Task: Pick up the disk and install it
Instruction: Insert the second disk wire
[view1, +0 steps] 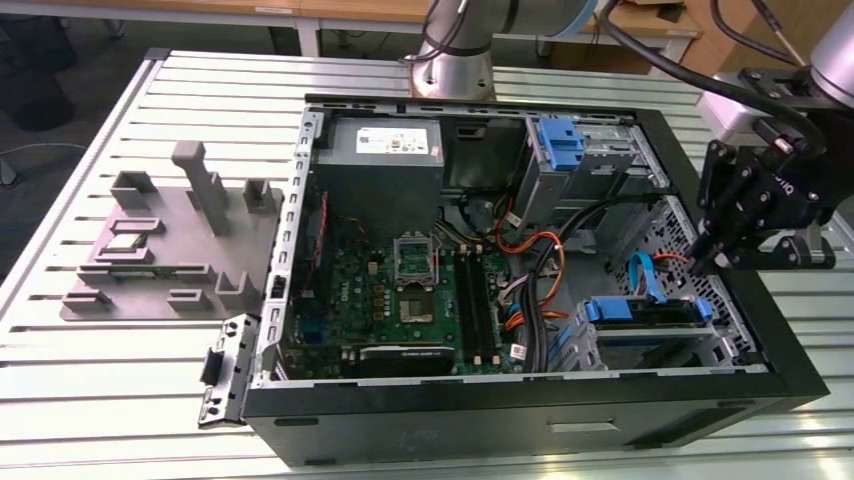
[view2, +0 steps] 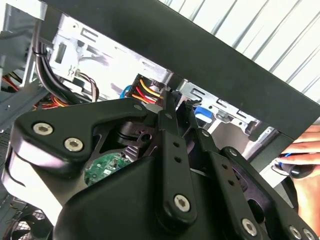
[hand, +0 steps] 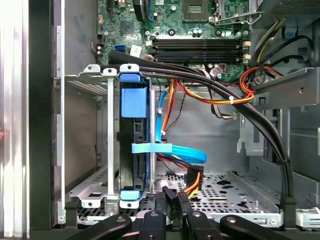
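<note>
While I watch from far away, I see the disk (hand: 134, 150) standing on its edge inside the metal drive cage (hand: 90, 75), with its blue frame around it. In the exterior view the disk (view1: 643, 311) is at about 4 o'clock from the green motherboard (view1: 400, 290), low in the open computer case (view1: 534, 420). It looks pushed all the way in, so I think the putting-in part is nearly done.

My gripper (hand: 171, 200) is just beside the disk and not touching it. Its fingertips are slightly apart, and they hold nothing. In the exterior view the gripper (view1: 705, 262) hangs at about 2 o'clock from the disk, over the edge of the case.

A blue flat cable (hand: 175, 150) and a bunch of orange and yellow wires (hand: 192, 185) are very near the fingertips. To do this well, I should go slowly, move straight, and not snag those wires or bump the cage. I should also check that the blue frame sits flat.
</note>
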